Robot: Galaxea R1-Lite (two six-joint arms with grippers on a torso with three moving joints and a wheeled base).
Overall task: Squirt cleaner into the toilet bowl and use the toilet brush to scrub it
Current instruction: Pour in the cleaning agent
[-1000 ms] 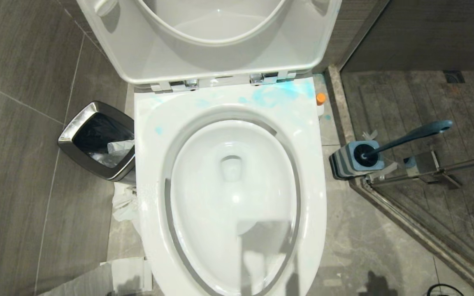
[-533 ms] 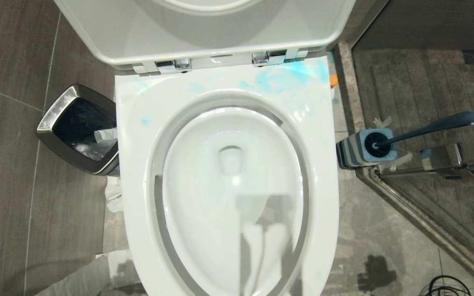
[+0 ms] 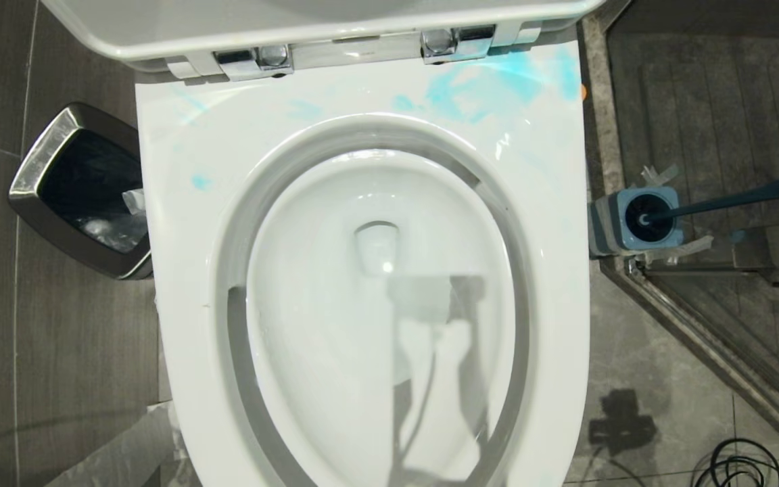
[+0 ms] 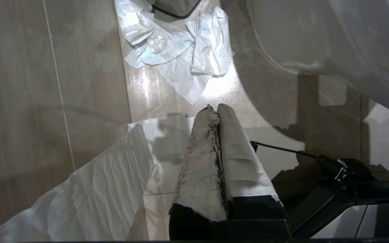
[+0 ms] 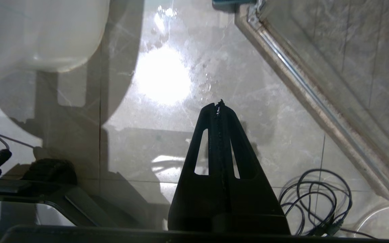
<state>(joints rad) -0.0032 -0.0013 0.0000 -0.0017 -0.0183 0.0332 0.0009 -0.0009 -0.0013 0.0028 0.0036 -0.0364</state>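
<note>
waste bin [image 3: 78, 196] left of toilet, black liner, white paper inside | toilet bowl [image 3: 376, 297] centre, lid up, cleaner [image 3: 491, 84] smeared on back rim | toilet brush [image 3: 734, 199] in stand [image 3: 633, 220] at right | grey tiled floor [image 3: 633, 338] | left hand [image 4: 216, 109] closed, empty, over floor paper [image 4: 177, 50] | right hand [image 5: 218, 104] closed, empty, well apart from brush

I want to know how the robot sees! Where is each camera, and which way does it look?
Head view: high up, looking down into the glossy white toilet bowl; no arm shows.
Left wrist view: behind the shut, paper-wrapped left hand, facing floor and crumpled white tissue.
Right wrist view: behind the shut black right hand, facing floor and coiled black cable.
Shared: both wrist views show the bowl's outside; head and right see the cable.
</note>
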